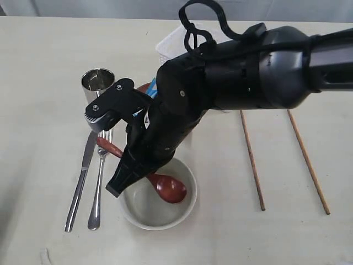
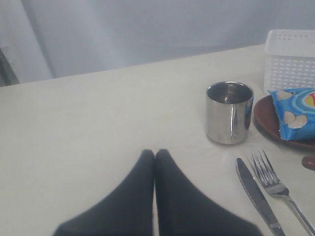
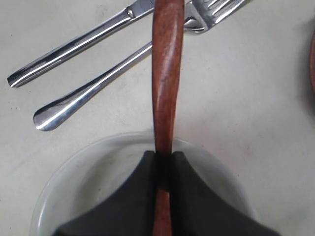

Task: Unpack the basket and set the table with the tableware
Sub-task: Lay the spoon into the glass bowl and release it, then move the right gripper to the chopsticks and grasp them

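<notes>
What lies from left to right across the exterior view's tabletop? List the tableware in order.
knife → fork → bowl → left chopstick → right chopstick. Left out: the cup, which stands in line with the knife and fork, and the spoon, which overlaps the bowl.

A glossy blue plastic snack bag (image 2: 295, 112), printed with pale round chips and a touch of yellow and red lettering, lies flat with its crimped end seam facing the left wrist view. Part of it runs out of that picture. In the exterior view only thin slivers of its blue show, and the rest is hidden. A plain pale grey-blue backdrop (image 2: 147, 29) with soft vertical shading rises in the distance. Whether it is a wall or a curtain cannot be told.
</notes>
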Available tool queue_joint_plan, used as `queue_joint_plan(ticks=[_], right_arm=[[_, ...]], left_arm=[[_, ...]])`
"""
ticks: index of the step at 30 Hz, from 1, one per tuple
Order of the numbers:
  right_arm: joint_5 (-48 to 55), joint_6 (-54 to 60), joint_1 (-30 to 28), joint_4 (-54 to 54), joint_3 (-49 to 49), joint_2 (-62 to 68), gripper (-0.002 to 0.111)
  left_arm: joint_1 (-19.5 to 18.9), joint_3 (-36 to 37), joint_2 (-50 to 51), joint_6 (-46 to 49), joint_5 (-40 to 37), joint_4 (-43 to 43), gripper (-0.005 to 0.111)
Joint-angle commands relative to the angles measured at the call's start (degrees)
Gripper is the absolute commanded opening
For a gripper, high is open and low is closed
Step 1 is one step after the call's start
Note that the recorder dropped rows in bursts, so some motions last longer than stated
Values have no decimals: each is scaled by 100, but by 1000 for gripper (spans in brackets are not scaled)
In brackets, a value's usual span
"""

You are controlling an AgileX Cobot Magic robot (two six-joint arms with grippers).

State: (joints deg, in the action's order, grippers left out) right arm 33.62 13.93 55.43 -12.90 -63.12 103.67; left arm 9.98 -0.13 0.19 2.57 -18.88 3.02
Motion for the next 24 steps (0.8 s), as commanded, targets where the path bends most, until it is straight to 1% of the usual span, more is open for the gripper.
queue_joint_plan(ticks=[1,4,6,7,9,13,16,17,20,21,23,24], right_arm=[[118,75,9,-34,9,-7,7],[288,75,9,-34,9,-7,26],[332,75,9,-34,9,-7,36],[332,75,9,-34,9,-7,40],[361,75,9,15,-27,-18,41],[628,-3,9,286,-251,-198,41],[955,-632,-4,759,-513,-433,41],[1043,-928,-4,1003,-582,-507,41],[1423,-2034,-4,2204,-736,-779,41],[1660,-2617,-21,2890,-746,-890,41],[2141,-3429,-171,3721,-746,-1003,41],[2416,-3726,-333,3984,-736,-1042,41]], left_arm=[[-14,13,-19,-2,43,-10,0],[-14,13,-19,-2,43,-10,0],[-14,13,-19,-2,43,-10,0],[-14,13,-19,-2,43,-10,0],[-14,13,-19,-2,43,-10,0],[-14,13,-19,-2,43,-10,0],[-14,13,-19,-2,43,-10,0],[-14,13,-19,-2,43,-10,0],[-14,13,-19,-2,43,-10,0],[-14,13,-19,-2,43,-10,0],[-14,13,-19,-2,43,-10,0],[-14,13,-19,-2,43,-10,0]])
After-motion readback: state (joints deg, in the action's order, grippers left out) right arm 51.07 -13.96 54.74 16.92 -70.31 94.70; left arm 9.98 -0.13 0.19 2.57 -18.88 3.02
